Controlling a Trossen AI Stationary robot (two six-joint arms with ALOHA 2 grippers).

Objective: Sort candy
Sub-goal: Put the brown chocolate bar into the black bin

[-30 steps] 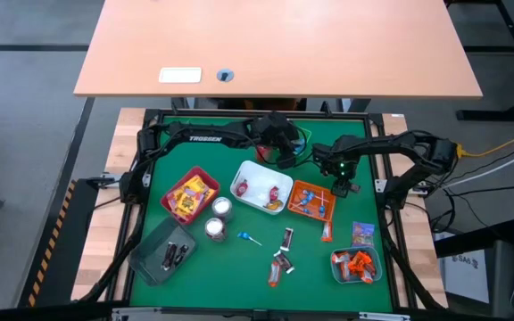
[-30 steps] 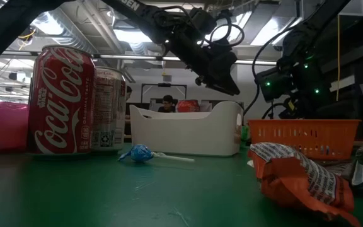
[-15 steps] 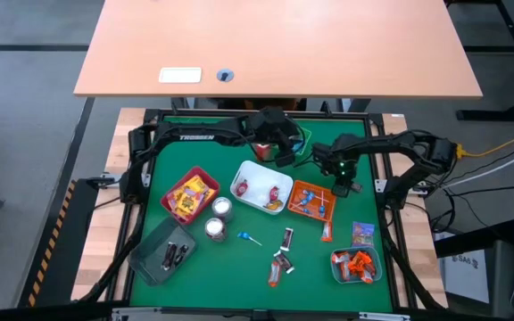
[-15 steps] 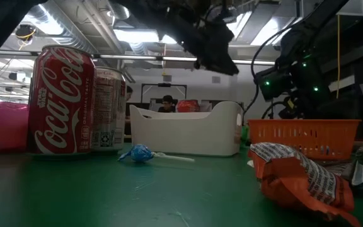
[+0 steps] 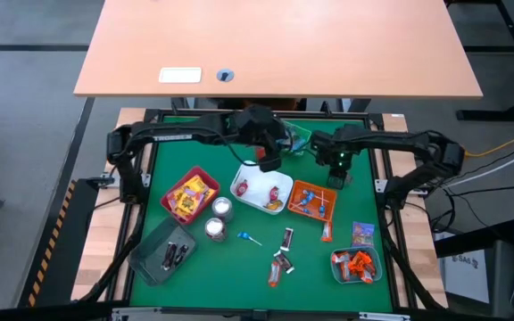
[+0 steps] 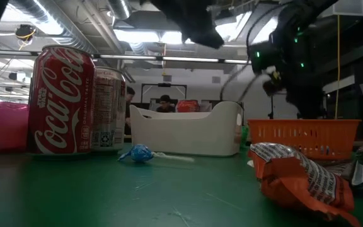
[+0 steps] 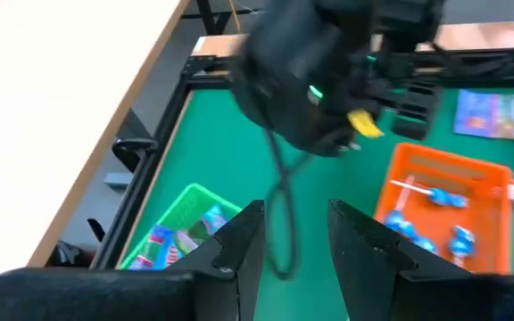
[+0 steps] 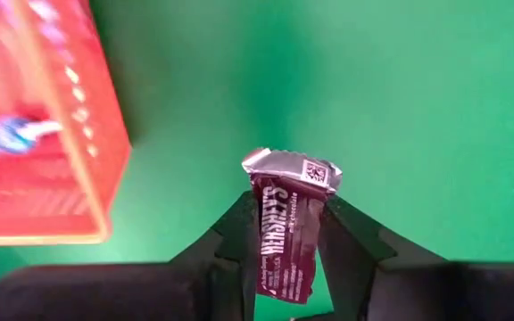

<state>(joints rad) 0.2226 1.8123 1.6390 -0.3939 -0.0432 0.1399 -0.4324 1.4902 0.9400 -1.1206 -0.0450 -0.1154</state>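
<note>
My right gripper (image 8: 286,234) hangs over the green table just past the orange tray's (image 5: 311,200) far right corner, shut on a dark chocolate bar (image 8: 284,227). My left gripper (image 7: 294,245) is open with nothing between its fingers, high above the far edge of the white tray (image 5: 261,187). On the table lie a loose blue lollipop (image 5: 248,237), dark bars (image 5: 284,250), an orange packet (image 5: 327,233) and a purple-blue packet (image 5: 362,234). My right gripper pinches the dark bar between its two fingers by its long edges (image 8: 266,234). The fingers point down from above and the bar runs along them. Its silver crimped end (image 8: 291,168) sticks out past the fingertips. The bar hangs clear of the table.
A red tray with yellow packets (image 5: 190,194), a grey tray (image 5: 163,252) with dark bars and a green tray (image 5: 356,265) with orange packets stand around. Two cans (image 5: 218,218) stand left of centre. Another green tray (image 7: 186,223) shows in the left wrist view.
My left gripper has risen higher above the far edge of the white tray. My right gripper has gone up from the table beside the orange tray and a little toward the far edge.
</note>
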